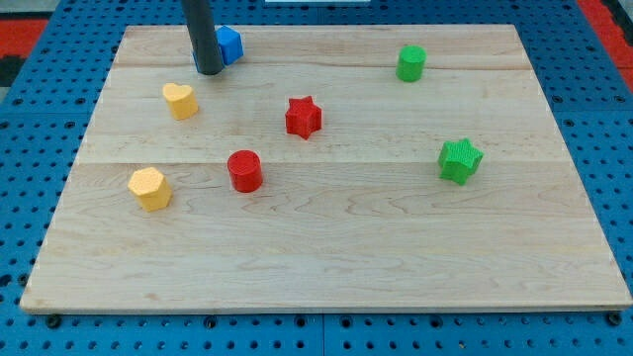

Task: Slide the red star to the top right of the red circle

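Note:
The red star (304,117) lies near the board's middle, toward the view's top. The red circle (244,170) lies below and to the left of it, a short gap apart. My tip (209,71) rests on the board at the view's top left, just left of a blue block (229,44). The tip is well to the left of and above the red star, and touches neither red block.
A yellow heart (180,100) lies just below my tip. A yellow hexagon-like block (149,188) is at the left. A green cylinder (411,63) is at the top right and a green star (460,160) at the right. The wooden board (326,267) sits on a blue pegboard.

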Controlling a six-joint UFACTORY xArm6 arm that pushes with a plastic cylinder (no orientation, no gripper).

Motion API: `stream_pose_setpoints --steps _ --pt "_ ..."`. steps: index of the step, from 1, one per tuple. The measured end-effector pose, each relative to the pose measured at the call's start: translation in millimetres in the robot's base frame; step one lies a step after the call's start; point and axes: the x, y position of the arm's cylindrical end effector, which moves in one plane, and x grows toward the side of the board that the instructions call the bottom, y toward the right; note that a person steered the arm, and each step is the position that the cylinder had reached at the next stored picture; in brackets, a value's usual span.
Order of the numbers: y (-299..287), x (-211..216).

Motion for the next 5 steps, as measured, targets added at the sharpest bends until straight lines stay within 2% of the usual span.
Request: stream_pose_setpoints --steps 1,2,3,4,5 --pt "56 16" --pt "162 42" --pt "194 86" --pt "179 107" --pt "141 107"
